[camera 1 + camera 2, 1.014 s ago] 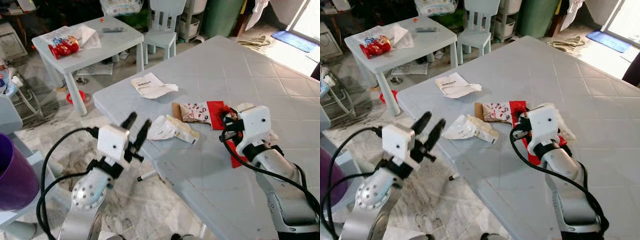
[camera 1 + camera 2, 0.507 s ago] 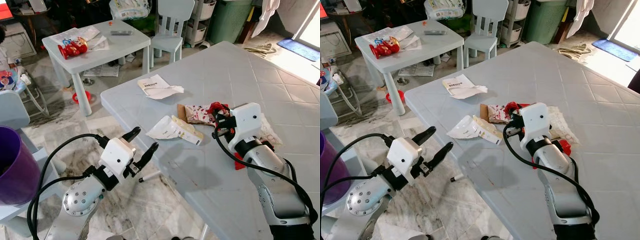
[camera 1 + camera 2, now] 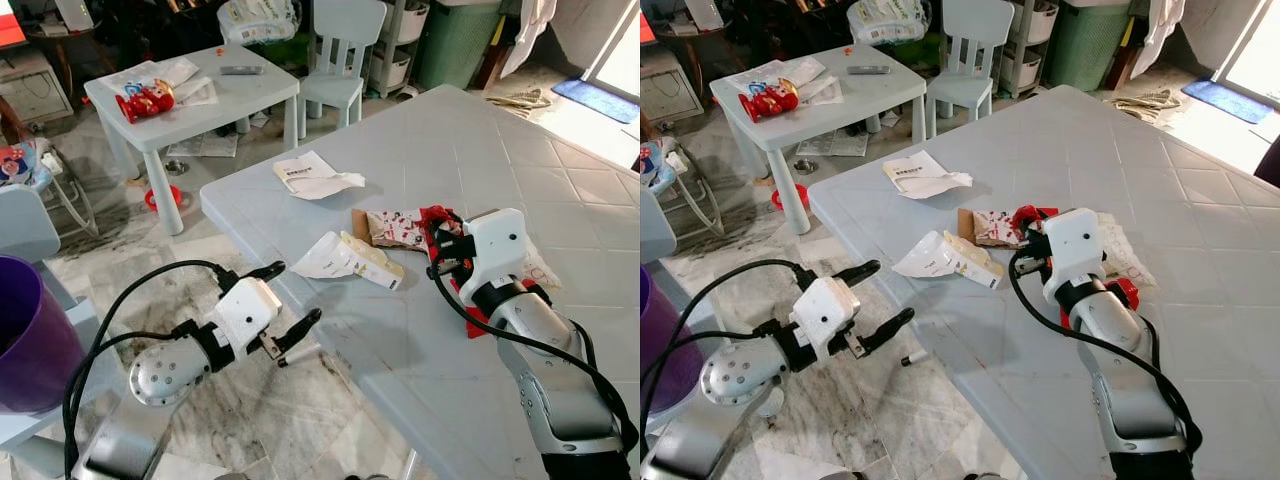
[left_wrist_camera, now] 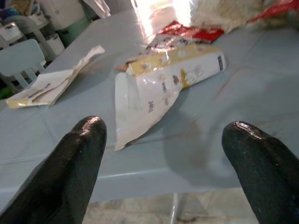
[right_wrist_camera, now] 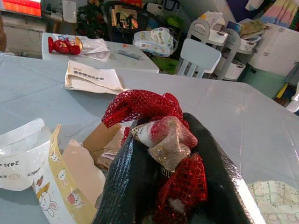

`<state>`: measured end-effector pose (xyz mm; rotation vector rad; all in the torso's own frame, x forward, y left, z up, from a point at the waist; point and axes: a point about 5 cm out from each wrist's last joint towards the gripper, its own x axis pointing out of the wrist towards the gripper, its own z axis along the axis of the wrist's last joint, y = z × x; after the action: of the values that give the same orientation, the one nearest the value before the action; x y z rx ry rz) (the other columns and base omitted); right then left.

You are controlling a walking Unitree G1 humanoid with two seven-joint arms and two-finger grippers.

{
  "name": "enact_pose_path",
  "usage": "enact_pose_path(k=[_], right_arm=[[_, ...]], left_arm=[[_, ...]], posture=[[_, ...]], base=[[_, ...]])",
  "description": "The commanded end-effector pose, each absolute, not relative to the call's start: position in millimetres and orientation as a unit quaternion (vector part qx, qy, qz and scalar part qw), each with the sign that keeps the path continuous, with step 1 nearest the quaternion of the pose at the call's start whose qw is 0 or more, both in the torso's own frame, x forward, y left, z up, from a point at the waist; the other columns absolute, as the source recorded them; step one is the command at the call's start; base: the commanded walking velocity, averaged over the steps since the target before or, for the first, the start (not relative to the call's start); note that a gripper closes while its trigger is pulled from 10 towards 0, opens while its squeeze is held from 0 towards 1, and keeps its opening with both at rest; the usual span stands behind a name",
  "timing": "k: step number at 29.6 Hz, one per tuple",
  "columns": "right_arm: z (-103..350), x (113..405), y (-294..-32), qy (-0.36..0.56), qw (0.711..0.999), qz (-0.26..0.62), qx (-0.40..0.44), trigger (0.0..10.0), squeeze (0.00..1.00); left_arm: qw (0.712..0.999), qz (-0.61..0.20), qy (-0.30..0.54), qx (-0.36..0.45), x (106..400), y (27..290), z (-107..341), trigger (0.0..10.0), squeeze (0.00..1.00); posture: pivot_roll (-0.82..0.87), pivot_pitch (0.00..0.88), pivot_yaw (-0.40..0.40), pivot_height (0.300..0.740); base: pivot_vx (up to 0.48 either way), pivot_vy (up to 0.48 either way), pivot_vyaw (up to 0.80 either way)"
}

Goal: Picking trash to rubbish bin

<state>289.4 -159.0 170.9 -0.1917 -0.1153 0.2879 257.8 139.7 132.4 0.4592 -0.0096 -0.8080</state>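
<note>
Paper scraps beside yellow-white wrapper

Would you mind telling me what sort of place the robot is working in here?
Most likely a lived-in family home with small children: a child-sized table and matching small chair stand on a marble-tile floor, beside a large grey table strewn with wrappers.

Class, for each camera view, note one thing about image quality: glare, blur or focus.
Left wrist view: sunlight blows out the far table, and the near black fingers are soft. Right wrist view: red net sharp, room behind slightly soft. Eye views: evenly lit and sharp, with bright floor at the upper right.
</note>
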Motion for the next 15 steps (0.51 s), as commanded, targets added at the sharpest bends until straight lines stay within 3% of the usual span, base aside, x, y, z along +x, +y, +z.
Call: enact_pose_path(k=[1,14,15], right_arm=[[173,288,-167,-0.058,0.985,0.129,-0.100,0.0,0.00],[174,287,-168,-0.058,0.985,0.123,-0.102,0.0,0.00],[174,287,-168,-0.059,0.985,0.123,-0.102,0.0,0.00]], left_arm=[[0.885,-0.403,0.001,0.233,259,137,128,10.0,1.00],[0.873,-0.396,-0.007,0.284,287,143,123,10.0,0.98],[0.874,-0.392,-0.007,0.288,291,144,123,10.0,0.14]], posture=[[0.05,0.090,-0.088,0.740],[0.03,0.095,-0.086,0.740],[0.03,0.095,-0.086,0.740]], base=[[0.000,0.000,0.00],[0.000,0.000,0.00],[0.000,0.000,0.00]])
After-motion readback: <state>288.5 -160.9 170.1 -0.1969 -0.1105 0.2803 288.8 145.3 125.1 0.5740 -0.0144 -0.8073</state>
